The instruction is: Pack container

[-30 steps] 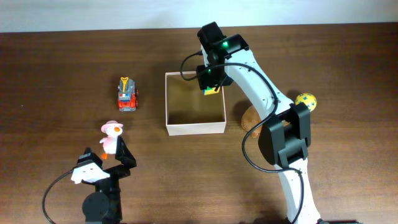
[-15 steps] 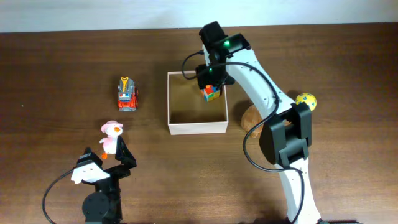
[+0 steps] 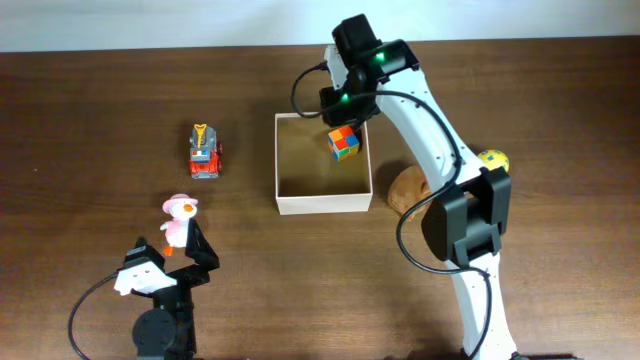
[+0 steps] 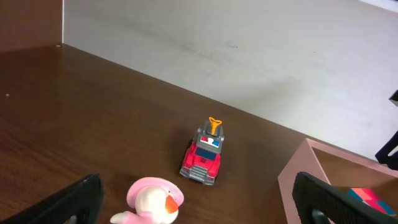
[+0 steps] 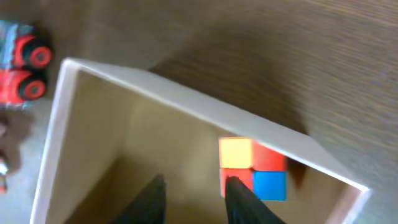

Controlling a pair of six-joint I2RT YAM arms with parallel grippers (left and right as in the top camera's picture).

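Right arm (image 3: 432, 135): is stretching from its base at the table's near edge toward the far edge, with the wrist bending down over the container's far right corner.
Right gripper (image 5: 196, 200): is hanging over the box's inside, jaws slightly apart and gripping nothing.
Left gripper (image 3: 172, 250): is held well above the table near the near left corner and pointing toward the far edge, jaws wide apart and empty.
Container (image 3: 322, 206): is resting open side up toward the far edge, slightly right of the middle. It is square, so no side is longer, and its walls are running nearly parallel to the table edges.
Cube (image 3: 344, 142): is lying inside the container's far right corner.
Around: a toy truck (image 3: 205, 152) is standing well left of the container. A pink-hatted duck (image 3: 178, 220) is standing just ahead of the left gripper. A yellow ball (image 3: 493, 159) is lying toward the right edge. A brown lump (image 3: 408, 188) by the container's near right corner is lying partly hidden under the right arm.
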